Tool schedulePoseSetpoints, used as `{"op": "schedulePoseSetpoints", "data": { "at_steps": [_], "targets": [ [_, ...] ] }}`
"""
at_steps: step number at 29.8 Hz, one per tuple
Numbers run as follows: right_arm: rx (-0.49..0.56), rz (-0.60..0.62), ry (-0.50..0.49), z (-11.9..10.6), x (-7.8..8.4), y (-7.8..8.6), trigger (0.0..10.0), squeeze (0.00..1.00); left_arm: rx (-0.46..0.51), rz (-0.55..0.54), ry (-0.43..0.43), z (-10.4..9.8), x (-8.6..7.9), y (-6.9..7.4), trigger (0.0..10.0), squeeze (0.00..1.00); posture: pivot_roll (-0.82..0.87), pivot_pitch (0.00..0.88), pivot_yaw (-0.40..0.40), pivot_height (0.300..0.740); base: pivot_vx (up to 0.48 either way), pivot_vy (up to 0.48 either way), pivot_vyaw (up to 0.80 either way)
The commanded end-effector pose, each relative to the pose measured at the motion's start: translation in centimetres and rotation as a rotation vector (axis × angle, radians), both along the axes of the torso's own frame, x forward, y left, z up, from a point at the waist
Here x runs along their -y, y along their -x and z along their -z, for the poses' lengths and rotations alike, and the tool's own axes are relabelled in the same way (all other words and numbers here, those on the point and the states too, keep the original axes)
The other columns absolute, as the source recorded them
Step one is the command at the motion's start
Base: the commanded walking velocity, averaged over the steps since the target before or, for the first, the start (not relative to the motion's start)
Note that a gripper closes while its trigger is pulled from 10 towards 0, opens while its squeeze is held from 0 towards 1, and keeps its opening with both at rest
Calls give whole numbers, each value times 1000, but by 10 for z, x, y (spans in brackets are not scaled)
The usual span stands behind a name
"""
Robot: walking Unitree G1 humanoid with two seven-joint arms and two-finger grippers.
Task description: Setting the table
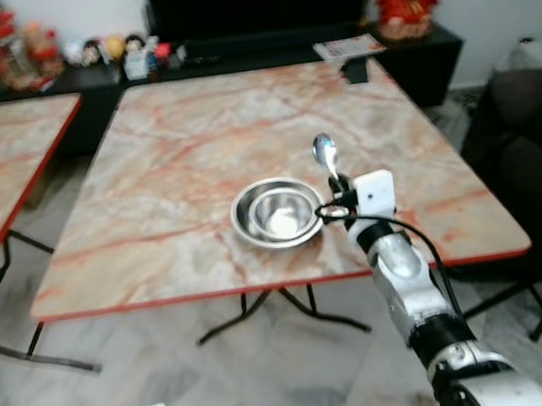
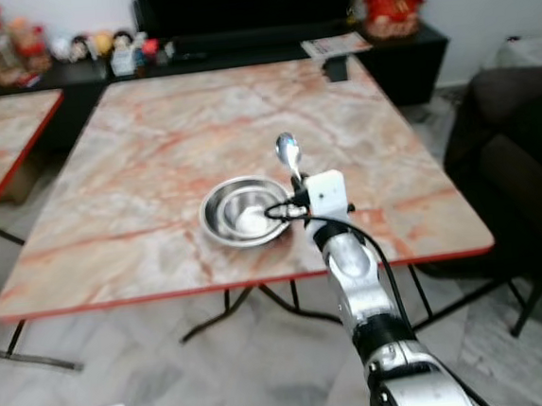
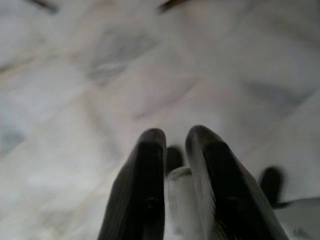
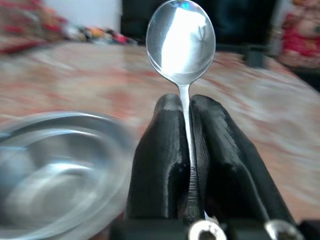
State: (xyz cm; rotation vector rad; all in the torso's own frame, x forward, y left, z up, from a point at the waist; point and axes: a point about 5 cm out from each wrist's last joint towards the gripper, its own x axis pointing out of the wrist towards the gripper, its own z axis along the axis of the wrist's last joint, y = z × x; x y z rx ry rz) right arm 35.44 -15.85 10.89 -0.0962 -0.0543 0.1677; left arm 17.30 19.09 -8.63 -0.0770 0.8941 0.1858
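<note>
Nearest, the left gripper (image 3: 175,150) hangs low over the pale marble floor (image 3: 100,75), its fingers (image 3: 145,185) nearly together with nothing between them. The right gripper (image 4: 186,107) reaches over the near part of the bench (image 1: 173,173), its fingers (image 4: 162,155) clamped tight on the handle of a spoon (image 1: 325,153) whose bowl sticks out beyond the fingertips, pointing away. Just beside it to the left sits a steel bowl (image 1: 277,212), close to the red near edge. No lettering is readable. Beyond, the marbled top lies open up to a dark cabinet (image 1: 268,56) with figurines.
</note>
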Motion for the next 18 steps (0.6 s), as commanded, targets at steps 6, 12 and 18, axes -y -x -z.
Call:
{"op": "schedulePoseSetpoints", "data": {
  "at_steps": [6, 12, 18],
  "targets": [
    [32, -45, -24, -9, -18, -4, 10000, 0, -29, -26, -12, 3, -9, 10, 10000, 0, -52, 0, 0, 740, 312, 0, 0],
    [29, -48, -20, -8, -18, -4, 10000, 0, -24, -29, -10, 3, -8, 10, 10000, 0, -51, 0, -1, 740, 191, 0, 0],
    [27, -45, -16, -8, -17, -4, 10000, 0, -17, -29, -4, 3, -8, 9, 10000, 0, -54, 0, 0, 740, 0, 0, 0]
  ]
}}
